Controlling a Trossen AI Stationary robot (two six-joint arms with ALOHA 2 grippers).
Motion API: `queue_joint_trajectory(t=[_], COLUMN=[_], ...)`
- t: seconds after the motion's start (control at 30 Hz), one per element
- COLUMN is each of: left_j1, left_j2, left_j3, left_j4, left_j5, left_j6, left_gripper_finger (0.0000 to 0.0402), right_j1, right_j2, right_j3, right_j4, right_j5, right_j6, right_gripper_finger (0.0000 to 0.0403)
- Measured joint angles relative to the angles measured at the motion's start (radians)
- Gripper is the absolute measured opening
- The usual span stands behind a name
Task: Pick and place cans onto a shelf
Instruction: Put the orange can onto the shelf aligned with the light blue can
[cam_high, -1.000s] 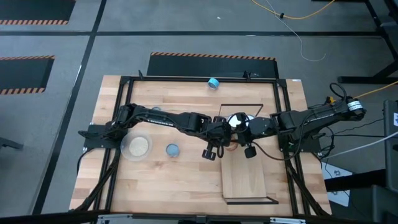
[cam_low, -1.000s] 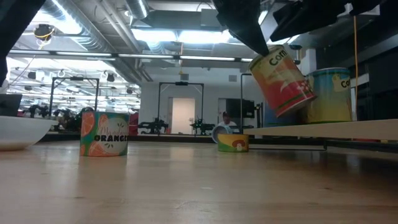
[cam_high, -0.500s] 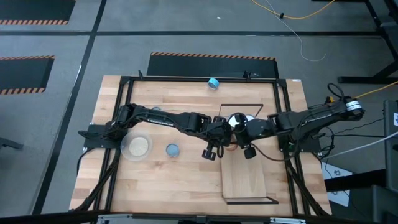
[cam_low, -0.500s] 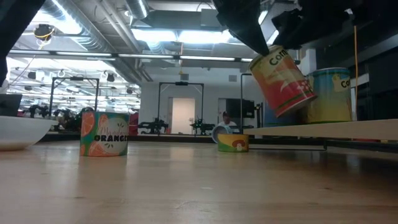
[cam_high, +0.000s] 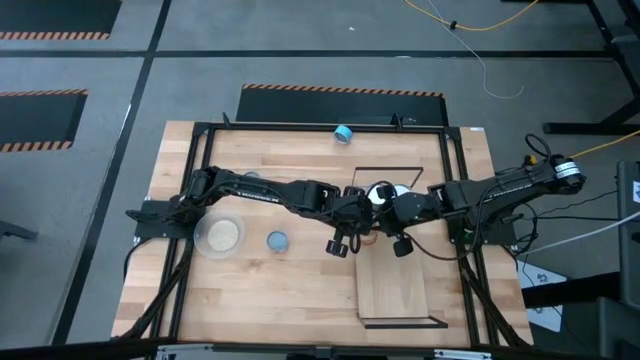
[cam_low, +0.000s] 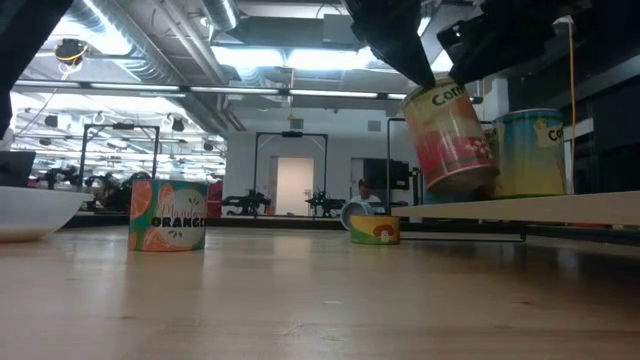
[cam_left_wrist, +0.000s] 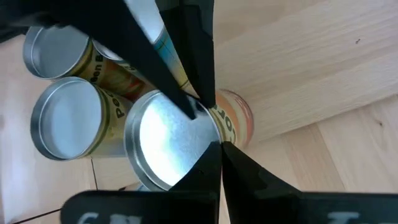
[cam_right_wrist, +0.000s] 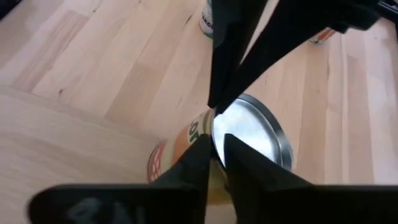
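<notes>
A red and yellow can (cam_low: 452, 135) with a shiny top (cam_high: 381, 192) hangs tilted over the far end of the light-wood shelf (cam_high: 398, 285). Both grippers are shut on its top rim. My left gripper (cam_left_wrist: 219, 146) comes from the table's left and shows in the low view (cam_low: 425, 82). My right gripper (cam_right_wrist: 219, 152) comes from the right (cam_low: 462, 68). Other cans (cam_left_wrist: 65, 127) stand upright on the shelf behind it, one of them blue and green (cam_low: 530, 150). My left gripper pinches the can's top rim (cam_left_wrist: 215, 129) between its two fingertips, slanting down from the table's left. The can hangs tilted below the fingers, its base just over the shelf; whether it touches the board I cannot tell. My right gripper pinches the same rim (cam_right_wrist: 214, 134) close beside the left fingers (cam_right_wrist: 227, 68), one fingertip over the lid and one on the outer wall. It slants down from the table's right.
An orange-labelled can (cam_low: 168, 213) with a blue-grey top (cam_high: 277, 240) stands left of centre beside a clear round dish (cam_high: 222, 235). A small can (cam_low: 375, 230) lies near the far edge (cam_high: 342, 132). The shelf's near half (cam_high: 400, 300) is bare.
My right gripper has come down onto the can's rim beside the left fingers and taken hold. The can, hanging steeply tilted before, has swung nearer to upright. My left gripper has kept still.
</notes>
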Motion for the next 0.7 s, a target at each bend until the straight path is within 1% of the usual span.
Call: queue_joint_trajectory(t=[0.1, 0.17, 0.47, 0.7], left_j1=[0.001, 0.001, 0.001, 0.001], left_j2=[0.0, 0.0, 0.0, 0.0], left_j3=[0.0, 0.0, 0.0, 0.0], left_j4=[0.002, 0.005, 0.012, 0.009], left_j5=[-0.004, -0.004, -0.004, -0.001], left_j6=[0.003, 0.003, 0.027, 0.028], left_gripper_finger=[0.0, 0.0, 0.0002, 0.0025], right_j1=[0.0, 0.0, 0.0, 0.0], right_j2=[0.0, 0.0, 0.0, 0.001], right_j3=[0.0, 0.0, 0.0, 0.0], right_j4=[-0.007, -0.011, -0.028, -0.059], right_j5=[-0.003, -0.005, -0.01, -0.005], right_j6=[-0.001, -0.003, -0.003, 0.004], right_gripper_finger=[0.0016, 0.0007, 0.0003, 0.0002])
